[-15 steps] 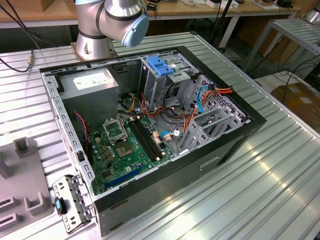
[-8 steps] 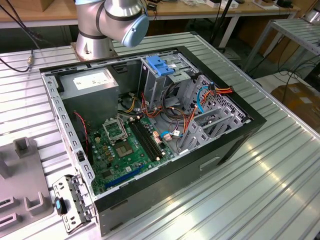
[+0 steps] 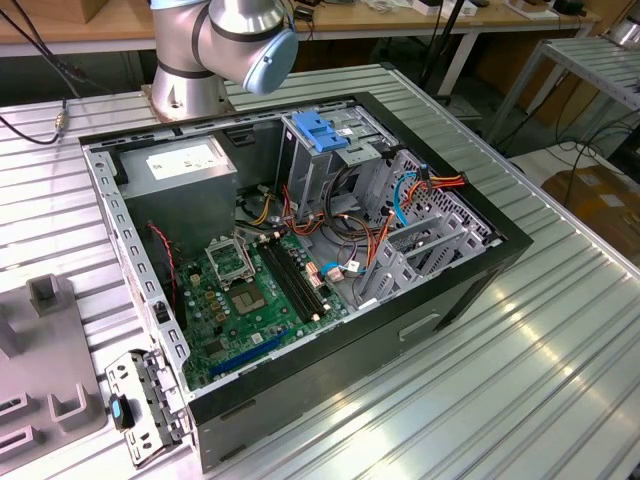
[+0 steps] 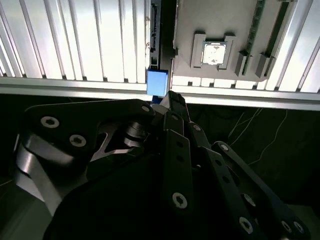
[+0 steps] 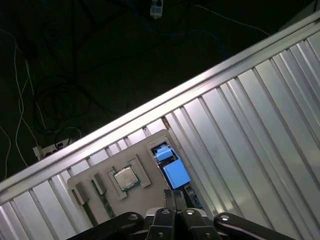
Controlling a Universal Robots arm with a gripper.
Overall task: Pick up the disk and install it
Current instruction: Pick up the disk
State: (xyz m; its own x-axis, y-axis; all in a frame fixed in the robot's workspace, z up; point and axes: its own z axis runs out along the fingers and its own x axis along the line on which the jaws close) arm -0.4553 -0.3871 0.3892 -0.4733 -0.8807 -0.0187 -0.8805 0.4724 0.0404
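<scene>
Worktop (image 3: 560, 330): ribbed aluminium; dark floor (image 5: 100, 30) with cables (image 5: 30, 115).
Case (image 3: 470, 285): open, motherboard (image 3: 235, 305) inside.
Tray (image 5: 125, 160): grey, holds processor (image 5: 124, 177).
Disk (image 5: 176, 174): edge-on in slot at tray's end.
Pincer (image 5: 173, 200): closed, empty, near disk.

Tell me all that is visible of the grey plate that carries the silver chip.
The grey plate is flat, matte and plastic-looking. It lies on the ribbed metal table, close to the table's edge. Raised holders stand on it: a square frame holds the silver chip, and a narrow slot holds a green strip. A blue piece sits at one side of it.
</scene>
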